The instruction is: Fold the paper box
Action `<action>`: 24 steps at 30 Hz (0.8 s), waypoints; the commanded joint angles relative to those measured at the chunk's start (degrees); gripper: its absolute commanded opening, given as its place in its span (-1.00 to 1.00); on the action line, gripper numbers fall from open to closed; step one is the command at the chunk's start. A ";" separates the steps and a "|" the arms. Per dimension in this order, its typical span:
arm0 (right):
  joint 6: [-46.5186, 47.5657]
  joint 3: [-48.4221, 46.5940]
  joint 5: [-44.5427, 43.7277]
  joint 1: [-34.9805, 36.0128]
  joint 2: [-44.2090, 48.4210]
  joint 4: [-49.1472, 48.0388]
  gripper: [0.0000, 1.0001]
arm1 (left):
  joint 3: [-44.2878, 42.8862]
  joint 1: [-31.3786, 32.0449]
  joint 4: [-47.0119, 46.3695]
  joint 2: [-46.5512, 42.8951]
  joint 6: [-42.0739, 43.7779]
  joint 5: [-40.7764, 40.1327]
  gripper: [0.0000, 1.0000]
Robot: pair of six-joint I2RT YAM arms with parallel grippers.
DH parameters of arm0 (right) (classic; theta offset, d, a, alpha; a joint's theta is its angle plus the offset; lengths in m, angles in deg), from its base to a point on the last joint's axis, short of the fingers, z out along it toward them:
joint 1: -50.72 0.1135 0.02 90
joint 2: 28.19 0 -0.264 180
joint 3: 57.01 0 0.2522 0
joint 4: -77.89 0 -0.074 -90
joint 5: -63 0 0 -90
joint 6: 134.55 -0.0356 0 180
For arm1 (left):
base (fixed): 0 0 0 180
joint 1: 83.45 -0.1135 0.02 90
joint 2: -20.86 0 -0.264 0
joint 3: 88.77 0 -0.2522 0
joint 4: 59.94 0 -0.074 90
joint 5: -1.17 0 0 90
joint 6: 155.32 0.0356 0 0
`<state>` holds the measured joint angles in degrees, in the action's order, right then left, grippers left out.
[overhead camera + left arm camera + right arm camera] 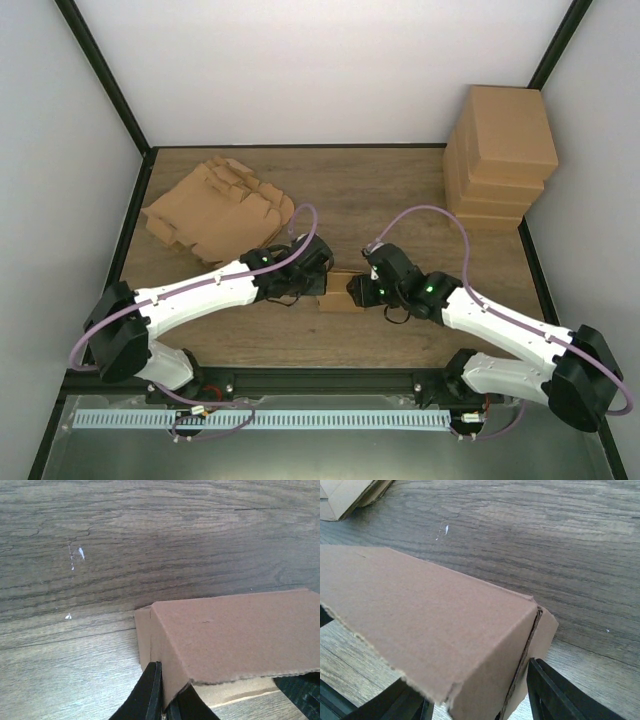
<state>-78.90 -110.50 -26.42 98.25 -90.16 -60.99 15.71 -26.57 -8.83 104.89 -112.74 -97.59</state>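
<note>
The paper box point(340, 297) is a small brown cardboard box lying on the wooden table between the two arms, near the front edge. My left gripper point(318, 284) is at its left end. In the left wrist view the gripper point(167, 700) is shut on the thin side wall of the box point(235, 635), under the overhanging lid. My right gripper point(358, 290) is at the right end. In the right wrist view its fingers point(547, 690) stand apart on either side of the box's corner point(420, 610), so this gripper point(477, 692) is open around it. A side flap sticks out at that corner.
A loose pile of flat cardboard blanks point(215, 205) lies at the back left and also shows in the right wrist view point(345, 495). A stack of folded boxes point(500, 150) stands at the back right. Black frame posts and white walls border the table.
</note>
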 commanded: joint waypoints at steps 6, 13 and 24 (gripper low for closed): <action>1.96 0.68 -0.84 0.70 -2.10 0.77 -0.14 | -1.26 -0.19 -2.03 -1.44 -0.36 1.57 -0.93; 4.09 1.06 -2.50 0.72 -2.23 0.27 -0.22 | -6.39 -0.20 3.05 1.72 1.72 5.05 -0.92; 4.82 0.13 -3.55 0.72 -2.75 0.54 -0.23 | -6.56 -0.22 5.58 4.16 3.19 6.21 -0.92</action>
<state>-75.45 -110.01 -28.82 98.29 -92.00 -61.93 10.67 -26.92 -3.50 108.00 -110.97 -94.07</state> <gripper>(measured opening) 0.386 0.041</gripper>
